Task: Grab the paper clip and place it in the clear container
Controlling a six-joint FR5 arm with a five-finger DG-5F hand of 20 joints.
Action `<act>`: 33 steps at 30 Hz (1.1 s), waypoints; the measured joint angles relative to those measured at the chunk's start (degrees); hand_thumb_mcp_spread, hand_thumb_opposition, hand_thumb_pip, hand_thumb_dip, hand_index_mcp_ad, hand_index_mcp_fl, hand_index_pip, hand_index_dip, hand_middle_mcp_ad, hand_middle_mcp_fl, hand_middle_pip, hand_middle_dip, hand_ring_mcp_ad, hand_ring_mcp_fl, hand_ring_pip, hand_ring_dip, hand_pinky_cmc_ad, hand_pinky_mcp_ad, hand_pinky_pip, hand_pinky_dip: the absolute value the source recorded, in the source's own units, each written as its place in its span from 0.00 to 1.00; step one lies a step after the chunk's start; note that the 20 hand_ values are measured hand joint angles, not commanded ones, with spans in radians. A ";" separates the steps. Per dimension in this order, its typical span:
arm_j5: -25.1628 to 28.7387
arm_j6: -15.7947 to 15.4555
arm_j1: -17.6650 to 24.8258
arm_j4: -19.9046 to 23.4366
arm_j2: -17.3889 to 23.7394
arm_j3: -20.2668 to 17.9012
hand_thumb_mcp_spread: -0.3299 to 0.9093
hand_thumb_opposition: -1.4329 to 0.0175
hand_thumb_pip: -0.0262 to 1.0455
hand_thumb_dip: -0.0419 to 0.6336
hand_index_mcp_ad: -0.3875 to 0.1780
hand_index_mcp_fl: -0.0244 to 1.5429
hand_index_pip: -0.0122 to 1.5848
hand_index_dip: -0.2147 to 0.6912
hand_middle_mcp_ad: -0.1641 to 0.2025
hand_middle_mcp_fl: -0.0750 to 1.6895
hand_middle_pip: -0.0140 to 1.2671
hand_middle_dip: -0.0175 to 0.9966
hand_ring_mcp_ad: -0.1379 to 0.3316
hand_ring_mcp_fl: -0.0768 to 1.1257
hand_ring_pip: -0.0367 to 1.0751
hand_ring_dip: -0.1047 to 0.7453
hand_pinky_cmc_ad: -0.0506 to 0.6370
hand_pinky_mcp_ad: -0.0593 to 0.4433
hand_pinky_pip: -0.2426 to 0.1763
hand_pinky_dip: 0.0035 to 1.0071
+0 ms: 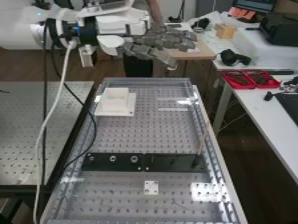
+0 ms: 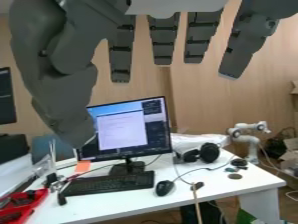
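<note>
The one robot hand (image 1: 149, 45) is wide open and empty, fingers and thumb straight, above the far edge of the perforated worktop (image 1: 143, 137). One thin, bent piece (image 1: 179, 204), possibly the paper clip, lies toward the worktop's near edge, though I cannot be certain what it is. Near it is one small white plate (image 1: 151, 188). Two black plates (image 1: 112, 161) (image 1: 174, 162) lie end to end across the worktop; the left one bears three small round pieces. One white block (image 1: 116, 100) sits by the far left corner. One monitor (image 2: 126, 129), one keyboard (image 2: 110, 183) and one mouse (image 2: 164, 188) stand on one white desk (image 2: 193, 196).The one robot hand (image 1: 149, 45) is wide open and empty, fingers and thumb straight, above the far edge of the perforated worktop (image 1: 143, 137). One thin, bent piece (image 1: 179, 204), possibly the paper clip, lies toward the worktop's near edge, though I cannot be certain what it is. Near it is one small white plate (image 1: 151, 188). Two black plates (image 1: 112, 164) lie end to end across the worktop; the left one bears three small round pieces (image 1: 134, 159). One white block (image 1: 116, 100) sits by the far left corner. One monitor (image 2: 126, 129), one keyboard (image 2: 110, 183) and one mouse (image 2: 164, 188) stand on one white desk (image 2: 193, 196).
</note>
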 joint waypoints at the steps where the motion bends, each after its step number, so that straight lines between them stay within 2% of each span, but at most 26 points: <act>1: 0.02 -0.12 -0.06 -0.06 0.10 -0.07 0.55 0.43 0.56 0.49 0.41 0.15 0.19 0.39 0.67 0.03 0.11 0.20 0.57 0.07 0.11 0.26 0.59 0.70 0.37 0.45; 16: -1.02 -1.03 -0.24 0.74 0.96 -0.91 0.55 0.44 0.56 0.46 0.41 0.14 0.16 0.43 0.67 0.03 0.11 0.20 0.57 0.07 0.11 0.26 0.60 0.71 0.37 0.45; 33: -2.65 -0.48 -0.60 -0.13 0.38 -0.49 0.55 0.44 0.53 0.46 0.41 0.13 0.14 0.43 0.67 0.04 0.11 0.20 0.57 0.07 0.11 0.26 0.60 0.70 0.37 0.45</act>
